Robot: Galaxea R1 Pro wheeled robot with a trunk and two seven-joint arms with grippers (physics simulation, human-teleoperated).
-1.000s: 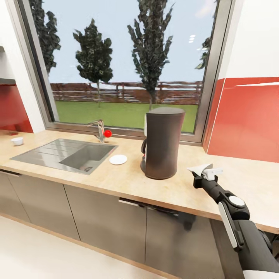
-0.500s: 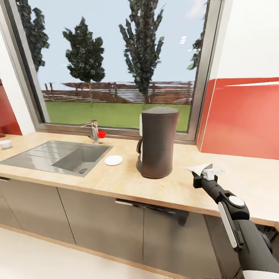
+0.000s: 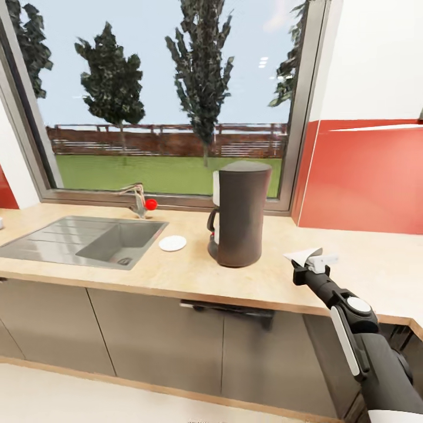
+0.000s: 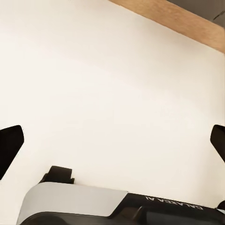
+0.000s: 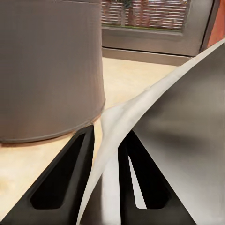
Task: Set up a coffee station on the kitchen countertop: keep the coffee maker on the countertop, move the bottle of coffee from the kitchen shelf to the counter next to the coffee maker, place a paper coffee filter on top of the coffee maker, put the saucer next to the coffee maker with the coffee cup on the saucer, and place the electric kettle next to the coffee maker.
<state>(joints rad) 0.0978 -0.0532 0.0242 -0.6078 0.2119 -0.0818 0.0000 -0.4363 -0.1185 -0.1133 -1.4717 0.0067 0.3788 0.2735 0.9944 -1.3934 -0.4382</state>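
The coffee maker (image 3: 239,214), a tall dark grey column with a white side and black handle, stands on the beige kitchen countertop (image 3: 194,273) in front of the window. A small white saucer (image 3: 173,243) lies on the counter to its left, beside the sink. My right gripper (image 3: 310,262) hovers over the counter to the right of the coffee maker and below its top, shut on a white paper coffee filter (image 3: 302,255). In the right wrist view the filter (image 5: 154,108) is pinched between the dark fingers (image 5: 70,183), with the coffee maker's body (image 5: 51,70) close ahead. My left gripper (image 4: 112,140) is open over pale floor.
A steel sink (image 3: 88,239) with drainboard is set into the counter at left, with a faucet with a red knob (image 3: 141,202) behind it. Red wall panels (image 3: 364,176) rise at right. Dark grey cabinet fronts (image 3: 153,335) run below the counter.
The whole head view has shifted: sink, saucer and coffee maker slid left, so the camera moved. The right gripper keeps the filter at the same place in the picture.
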